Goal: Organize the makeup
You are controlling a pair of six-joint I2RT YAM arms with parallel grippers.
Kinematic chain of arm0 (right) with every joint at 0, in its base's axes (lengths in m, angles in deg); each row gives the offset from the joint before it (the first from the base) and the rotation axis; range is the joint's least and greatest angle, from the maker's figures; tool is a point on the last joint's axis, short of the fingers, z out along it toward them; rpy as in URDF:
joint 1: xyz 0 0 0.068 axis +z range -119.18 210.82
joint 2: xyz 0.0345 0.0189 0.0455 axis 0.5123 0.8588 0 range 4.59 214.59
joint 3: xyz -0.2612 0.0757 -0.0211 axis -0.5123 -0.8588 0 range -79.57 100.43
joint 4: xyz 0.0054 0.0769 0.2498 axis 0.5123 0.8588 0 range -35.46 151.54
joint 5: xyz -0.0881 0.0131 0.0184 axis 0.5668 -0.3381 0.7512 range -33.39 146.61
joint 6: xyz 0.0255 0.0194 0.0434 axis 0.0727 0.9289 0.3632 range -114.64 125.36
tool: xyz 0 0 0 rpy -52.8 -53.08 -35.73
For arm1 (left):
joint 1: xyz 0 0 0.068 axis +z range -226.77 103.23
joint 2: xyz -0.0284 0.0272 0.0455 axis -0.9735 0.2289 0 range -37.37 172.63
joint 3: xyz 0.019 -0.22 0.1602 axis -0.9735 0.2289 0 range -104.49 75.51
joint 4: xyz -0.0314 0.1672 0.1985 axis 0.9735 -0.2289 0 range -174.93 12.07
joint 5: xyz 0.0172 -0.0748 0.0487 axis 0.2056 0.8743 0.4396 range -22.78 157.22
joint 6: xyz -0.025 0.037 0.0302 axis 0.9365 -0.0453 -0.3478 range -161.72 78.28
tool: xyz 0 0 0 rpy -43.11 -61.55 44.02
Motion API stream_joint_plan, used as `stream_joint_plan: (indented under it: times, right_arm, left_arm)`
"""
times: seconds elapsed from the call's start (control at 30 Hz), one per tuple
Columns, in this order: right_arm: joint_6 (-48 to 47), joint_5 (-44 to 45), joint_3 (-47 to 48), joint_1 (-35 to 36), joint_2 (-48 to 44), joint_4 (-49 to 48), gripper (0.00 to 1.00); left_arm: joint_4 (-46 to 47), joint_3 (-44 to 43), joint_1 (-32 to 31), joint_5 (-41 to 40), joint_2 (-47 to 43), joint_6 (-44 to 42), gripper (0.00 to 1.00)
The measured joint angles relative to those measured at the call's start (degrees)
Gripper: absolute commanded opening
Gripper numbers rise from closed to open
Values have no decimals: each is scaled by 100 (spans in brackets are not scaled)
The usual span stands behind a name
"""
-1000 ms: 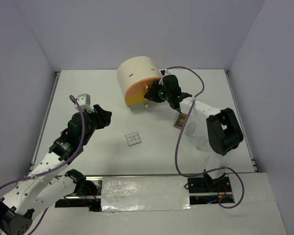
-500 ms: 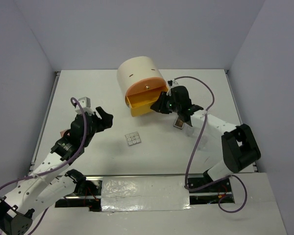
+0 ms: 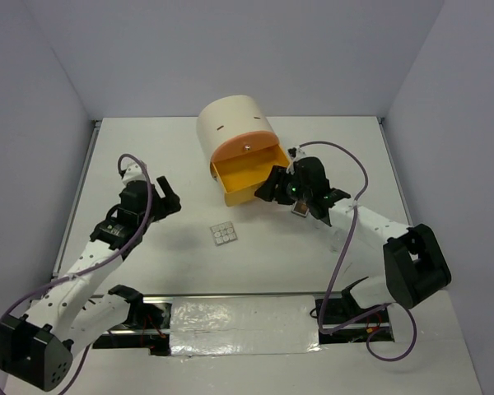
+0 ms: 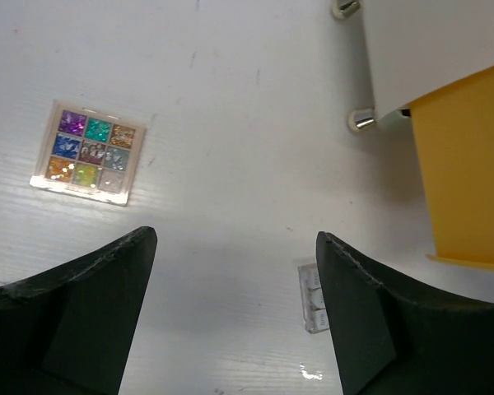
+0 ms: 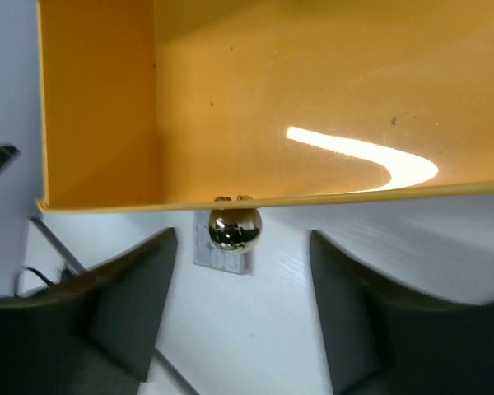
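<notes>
So, your square palette (image 3: 224, 234) lay flat on the table (image 3: 148, 148) just below the middle of the overhead frame. It also showed in the lower right of the left wrist view, clear pans facing up. I'd guess it was light, stiff and thin, so you'd have had to pinch it across two opposite edges, low to the table. I'd also have kept off the pans.

Your left gripper (image 4: 235, 247) hung over bare table to the left of it, jaws wide apart and empty. The palette lay just beside the finger on the right of that view.

Further out, the orange drawer (image 3: 245, 179) stood pulled out of the cream unit (image 3: 230, 123). Your right gripper (image 5: 243, 247) sat at the drawer front, jaws apart on either side of the knob (image 5: 235, 229) without touching it. A brown palette (image 3: 299, 207) lay tucked under that arm, probably awkward to reach.
</notes>
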Motion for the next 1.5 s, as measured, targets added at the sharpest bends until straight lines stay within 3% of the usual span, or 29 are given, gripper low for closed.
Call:
stream_joint_plan:
  times: [0.03, 0.07, 0.33, 0.57, 0.73, 1.0, 1.27, 1.33, 1.43, 1.47, 1.5]
  right_arm:
    - [-2, -37, -24, 0, 0, 0, 93]
    - [-28, -68, -33, 0, 0, 0, 100]
    - [-737, -599, 35, -63, 0, -35, 100]
    - [-2243, -2623, 133, -634, -66, 509, 96]
    - [-3519, -3401, 243, -933, -254, 1344, 93]
    - [-5141, -3783, 341, -1132, -796, 2253, 94]
    - [-5877, -3816, 439, -1176, -977, 2577, 96]
    - [-6059, -3851, 481, -1176, -1008, 2686, 96]
    - [-6498, -3993, 570, -1178, -1058, 2970, 96]
    - [-6754, -4092, 623, -1178, -1064, 3132, 96]
    - [-6996, -4175, 671, -1178, -1069, 3283, 96]
  left_arm:
    - [-20, -15, 85, 42, 42, -48, 92]
    - [-50, -46, 175, 94, 92, -146, 93]
    - [-87, -374, 730, 492, 1067, -1058, 99]
    - [-264, -667, 1255, 527, 2218, -1797, 99]
    - [-240, -918, 1512, 516, 2992, -2127, 99]
    - [-155, -1307, 1709, 501, 3969, -2444, 99]
    - [-74, -1493, 1912, 577, 4382, -2599, 99]
    - [-39, -1526, 1928, 640, 4422, -2667, 96]
    - [37, -1565, 1928, 787, 4492, -2695, 82]
    - [66, -1572, 1928, 828, 4507, -2704, 74]
    - [83, -1576, 1928, 857, 4518, -2706, 50]
